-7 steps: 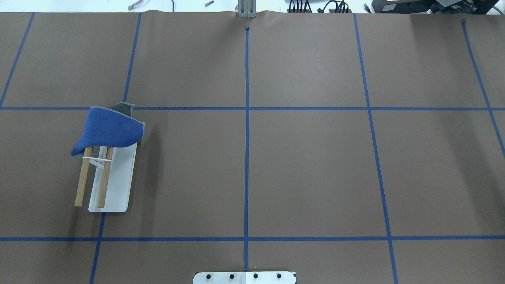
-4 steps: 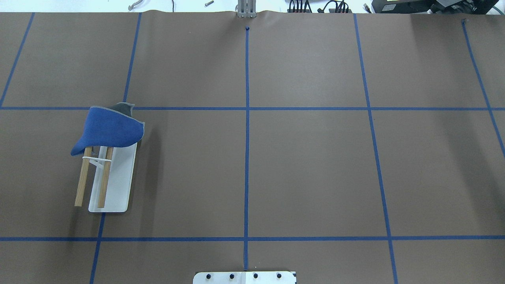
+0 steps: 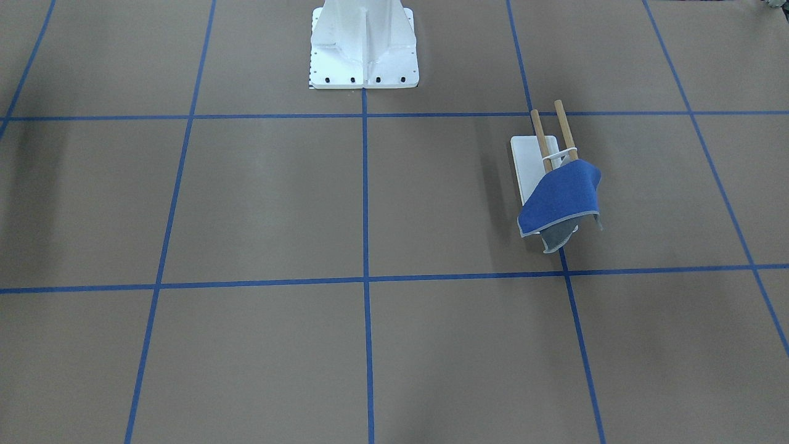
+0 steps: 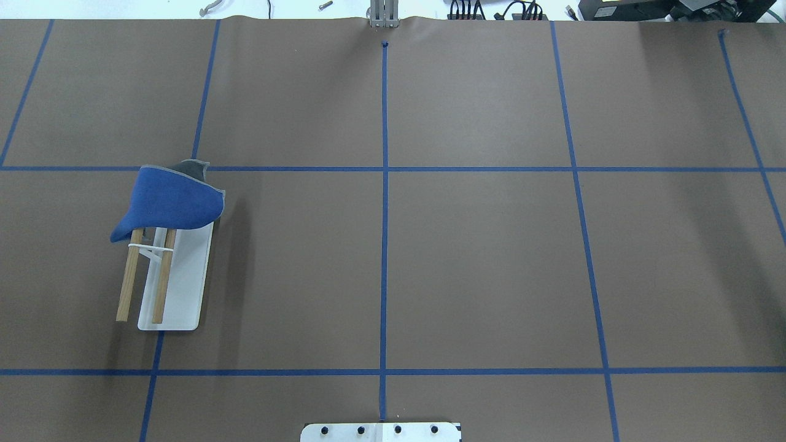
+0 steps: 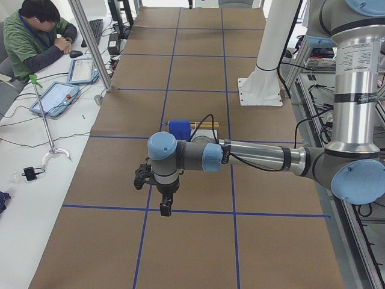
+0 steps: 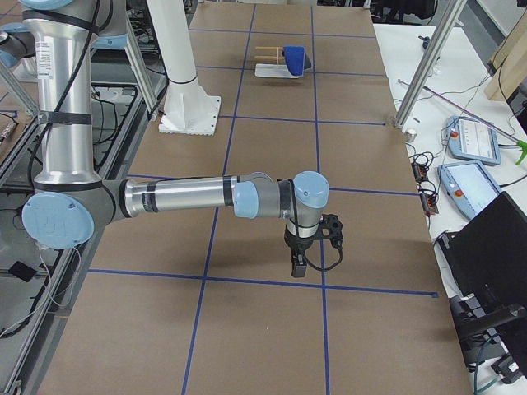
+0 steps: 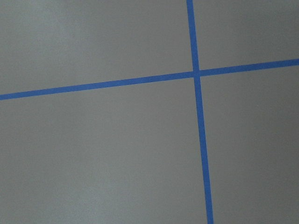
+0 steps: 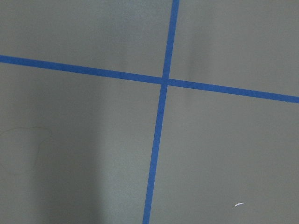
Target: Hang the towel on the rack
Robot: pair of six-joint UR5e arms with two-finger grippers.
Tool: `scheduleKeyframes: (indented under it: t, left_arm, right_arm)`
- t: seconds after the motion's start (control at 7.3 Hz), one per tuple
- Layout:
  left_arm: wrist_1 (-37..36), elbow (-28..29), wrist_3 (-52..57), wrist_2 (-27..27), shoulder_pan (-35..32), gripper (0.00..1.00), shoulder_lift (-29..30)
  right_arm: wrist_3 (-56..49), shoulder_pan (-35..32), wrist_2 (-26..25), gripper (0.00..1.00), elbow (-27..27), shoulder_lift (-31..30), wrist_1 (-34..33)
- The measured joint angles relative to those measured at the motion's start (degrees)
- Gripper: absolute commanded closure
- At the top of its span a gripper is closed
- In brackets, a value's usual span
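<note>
The blue towel (image 4: 169,199) is draped over the far ends of the rack's two wooden dowels (image 4: 129,282), with a grey corner hanging past them. The rack's white base (image 4: 187,282) sits on the table's left side. The towel (image 3: 561,194) and rack base (image 3: 527,160) also show in the front view, and small in the side views (image 5: 179,128) (image 6: 295,58). My left gripper (image 5: 163,208) hangs above the table, away from the rack. My right gripper (image 6: 300,267) hangs over the table's far right end. Both show only in side views, so I cannot tell open or shut.
The white bolted pedestal (image 3: 363,43) stands at the robot's side of the table, mid-width. Blue tape lines grid the brown table cover (image 4: 479,264). Both wrist views show only tape crossings. An operator (image 5: 36,30) sits at a side desk with tablets.
</note>
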State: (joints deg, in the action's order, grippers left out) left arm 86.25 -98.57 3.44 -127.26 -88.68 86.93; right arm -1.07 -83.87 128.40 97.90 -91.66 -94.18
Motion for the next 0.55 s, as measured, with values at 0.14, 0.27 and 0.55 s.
scheduleKeyframes:
  t: [0.14, 0.27, 0.55]
  left_arm:
    - [-0.04, 0.16, -0.12, 0.09, 0.0, 0.01, -0.05]
    - [-0.13, 0.41, -0.28, 0.25, -0.01, 0.01, -0.1]
    - [-0.21, 0.51, -0.42, 0.37, -0.07, 0.01, -0.4]
  right_arm:
    - [0.03, 0.34, -0.01, 0.0, 0.1, 0.03, 0.03]
    - [0.07, 0.48, -0.11, 0.0, 0.22, 0.06, 0.06]
    - [0.15, 0.54, -0.25, 0.0, 0.39, 0.07, 0.07]
